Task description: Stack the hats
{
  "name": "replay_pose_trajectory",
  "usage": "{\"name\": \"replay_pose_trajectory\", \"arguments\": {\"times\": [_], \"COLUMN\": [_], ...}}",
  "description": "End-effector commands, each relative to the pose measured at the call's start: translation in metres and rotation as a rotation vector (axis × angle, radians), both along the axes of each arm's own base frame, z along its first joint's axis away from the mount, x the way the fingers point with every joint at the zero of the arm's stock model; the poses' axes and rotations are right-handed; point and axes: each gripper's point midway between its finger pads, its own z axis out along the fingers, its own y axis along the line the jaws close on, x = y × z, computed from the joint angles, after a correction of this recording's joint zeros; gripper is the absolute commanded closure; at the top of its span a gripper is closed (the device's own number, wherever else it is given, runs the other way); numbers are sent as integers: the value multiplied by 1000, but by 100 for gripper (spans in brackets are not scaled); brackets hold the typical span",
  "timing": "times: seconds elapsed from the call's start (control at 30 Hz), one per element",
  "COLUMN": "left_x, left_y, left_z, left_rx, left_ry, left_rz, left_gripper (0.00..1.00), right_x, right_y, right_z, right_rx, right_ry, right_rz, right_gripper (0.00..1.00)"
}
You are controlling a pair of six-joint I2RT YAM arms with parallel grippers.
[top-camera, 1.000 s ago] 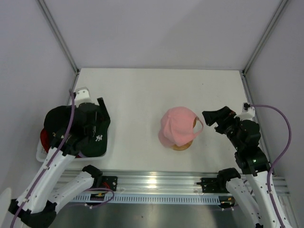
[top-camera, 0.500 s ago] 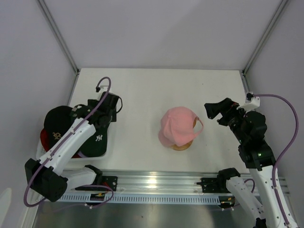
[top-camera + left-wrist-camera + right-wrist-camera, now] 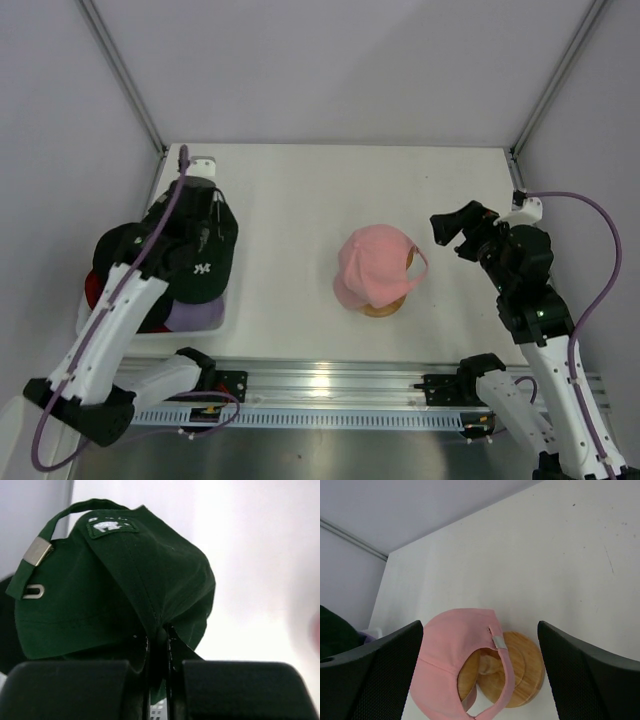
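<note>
Left jaws pinching dark green cap [image 3: 115,590], right jaws spread

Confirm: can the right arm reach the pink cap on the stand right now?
Probably yes. The right gripper hangs open just right of the pink cap, with only table between them and nothing in the path. The left gripper is far off, shut on the dark green cap.

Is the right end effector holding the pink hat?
No, the right end effector stands open, apart from the pink hat.
</note>
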Motion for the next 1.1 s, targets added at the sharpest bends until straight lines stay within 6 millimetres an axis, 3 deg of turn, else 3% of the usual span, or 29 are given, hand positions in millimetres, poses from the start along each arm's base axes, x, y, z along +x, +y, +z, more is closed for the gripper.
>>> {"name": "replay_pose_trajectory", "arguments": {"times": [0.0,0.07,0.1,0.13,0.2,0.4,0.43,0.53,0.6,0.63,0.73,0.97,1.07], "left_x": [-28,-41,-50,-55,-61,-56,-67,-72,-90,-93,-101,-85,-77], "left_y": [-30,-48,-77,-89,-124,-195,-209,-232,-242,-249,-255,-297,-312], "left_z": [77,99,107,111,115,114,118,131,146,144,156,122,105], "left_rx": [-136,-168,-241,-262,-348,-389,-399,-386,-411,-411,-369,-370,-341], "left_ry": [-164,-229,-244,-252,-229,-192,-214,-312,-380,-402,-453,-191,-158], "left_rz": [-295,-465,-634,-714,-893,-1288,-1416,-1627,-1804,-1898,-2037,-2165,-2198], "left_gripper": [99,99,99,99,99,99,99,99,99,99,99,99,99], "right_x": [11,13,16,18,20,22,20,16,13,10,6,-5,-13], "right_y": [-2,-2,-5,-7,-10,-19,-21,-27,-32,-33,-34,-36,-38], "right_z": [10,11,10,9,12,14,15,15,17,17,16,25,28], "right_rx": [-1,10,12,12,25,35,32,18,9,8,5,21,23], "right_ry": [-18,-15,-9,-4,-3,20,23,24,23,35,50,34,28], "right_rz": [-21,-24,-39,-48,-60,-63,-67,-87,-104,-106,-110,-119,-127], "right_gripper": [0,1,0,0,0,0,0,0,0,0,0,0,1]}}
